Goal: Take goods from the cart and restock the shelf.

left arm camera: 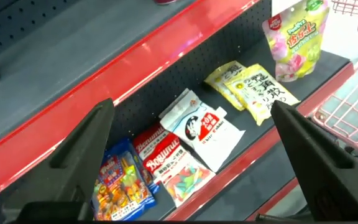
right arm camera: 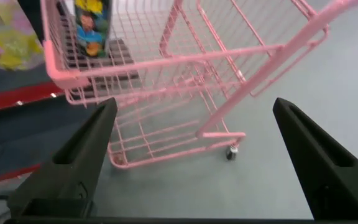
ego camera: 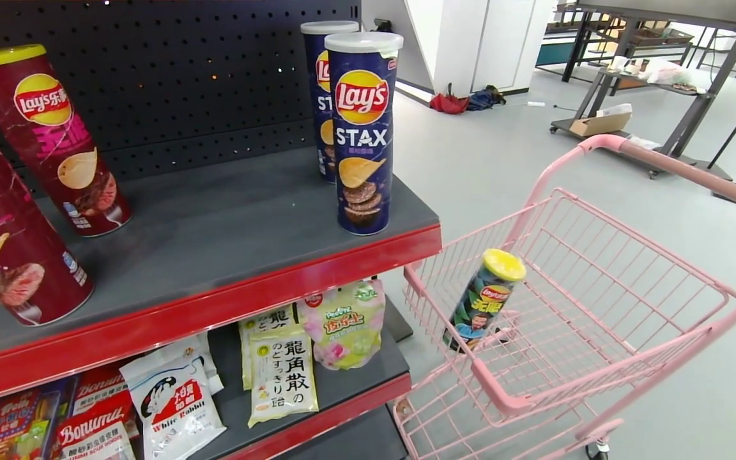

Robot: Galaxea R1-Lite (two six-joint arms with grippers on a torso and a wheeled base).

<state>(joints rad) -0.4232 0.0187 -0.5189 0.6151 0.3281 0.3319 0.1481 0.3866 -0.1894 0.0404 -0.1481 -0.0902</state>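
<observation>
A dark green chip can (ego camera: 486,297) with a yellow lid leans inside the pink wire cart (ego camera: 662,163) to the right of the shelf. The right wrist view has the same can (right arm camera: 92,25) at the cart's near corner (right arm camera: 166,62). My right gripper (right arm camera: 194,165) hangs open low outside the cart, above the floor, with nothing between its fingers. My left gripper (left arm camera: 194,168) is open too, empty, in front of the lower shelf's candy bags. The upper shelf board (ego camera: 214,236) carries two blue chip cans (ego camera: 361,134) at its right end and two red ones (ego camera: 55,140) at the left.
Between the red and blue cans the upper board is bare. On the lower shelf lie a white candy bag (left arm camera: 204,127), yellow bags (left arm camera: 257,90), a green and pink pouch (left arm camera: 294,37) and red packs (left arm camera: 160,149). Grey floor surrounds the cart; tables stand far behind.
</observation>
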